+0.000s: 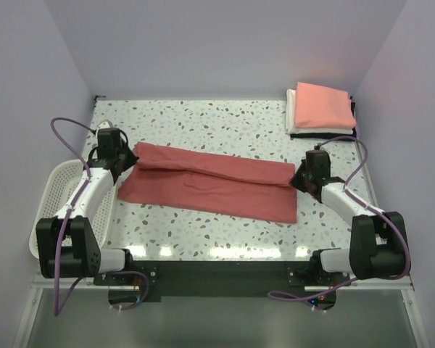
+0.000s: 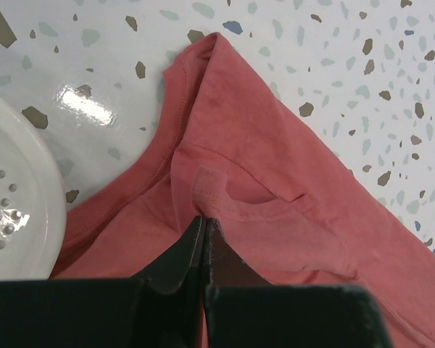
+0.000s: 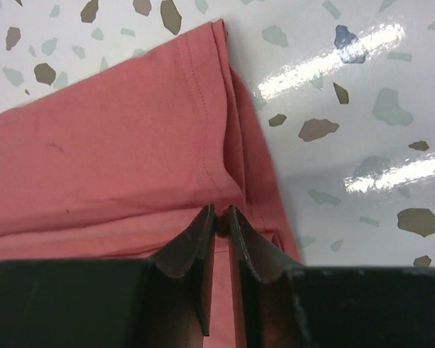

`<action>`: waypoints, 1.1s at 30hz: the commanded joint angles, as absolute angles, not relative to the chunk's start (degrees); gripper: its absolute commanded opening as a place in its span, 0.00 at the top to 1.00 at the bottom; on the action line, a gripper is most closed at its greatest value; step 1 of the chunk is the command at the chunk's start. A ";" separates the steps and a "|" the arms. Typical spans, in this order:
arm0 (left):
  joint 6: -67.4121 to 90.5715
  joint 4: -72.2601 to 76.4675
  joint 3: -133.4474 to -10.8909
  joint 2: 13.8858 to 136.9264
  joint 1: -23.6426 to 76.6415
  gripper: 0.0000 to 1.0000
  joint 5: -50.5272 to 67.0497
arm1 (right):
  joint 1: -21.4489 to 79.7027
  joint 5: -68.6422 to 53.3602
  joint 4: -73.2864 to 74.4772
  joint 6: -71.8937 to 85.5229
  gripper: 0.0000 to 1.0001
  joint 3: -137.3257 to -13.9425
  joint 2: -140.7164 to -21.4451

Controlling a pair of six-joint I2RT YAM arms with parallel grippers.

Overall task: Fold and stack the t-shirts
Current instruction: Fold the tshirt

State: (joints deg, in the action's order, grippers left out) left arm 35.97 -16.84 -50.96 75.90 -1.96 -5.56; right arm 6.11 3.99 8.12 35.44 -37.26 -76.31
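Brick-red t-shirt (image 1: 210, 188) folded lengthwise across the desk (image 1: 203, 119), left hand (image 2: 204, 221) clenched on a pinch of its cloth (plain only from the wrist), right hand (image 3: 219, 212) at the opposite hem, fingers (image 3: 185, 250) a slit apart, stack of folded t-shirts (image 1: 320, 107) far right, seen only from above

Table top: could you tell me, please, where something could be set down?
Bare tabletop runs along the back wall, left of the folded stack; a narrower strip lies between the red t-shirt and the near edge. Crowded: middle and basket side.
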 commanded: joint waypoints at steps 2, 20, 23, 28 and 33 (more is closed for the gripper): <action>36.83 -15.12 -50.01 75.50 -2.64 1.00 -5.45 | 6.33 2.73 4.66 36.65 0.78 -35.86 -74.62; 39.55 -12.48 -42.19 74.36 -2.81 1.00 -0.70 | 10.63 3.95 7.90 36.83 0.64 -40.60 -75.85; 39.55 -12.39 -41.23 74.44 -2.81 1.00 -0.44 | 11.78 4.57 8.00 37.35 0.63 -40.26 -75.68; 39.90 -11.51 -40.25 74.44 -2.73 1.00 1.14 | 11.78 8.17 11.68 37.53 0.62 -39.73 -74.45; 39.90 -10.99 -40.25 74.71 -2.81 1.00 1.76 | 11.78 10.10 13.80 38.23 0.62 -39.47 -75.15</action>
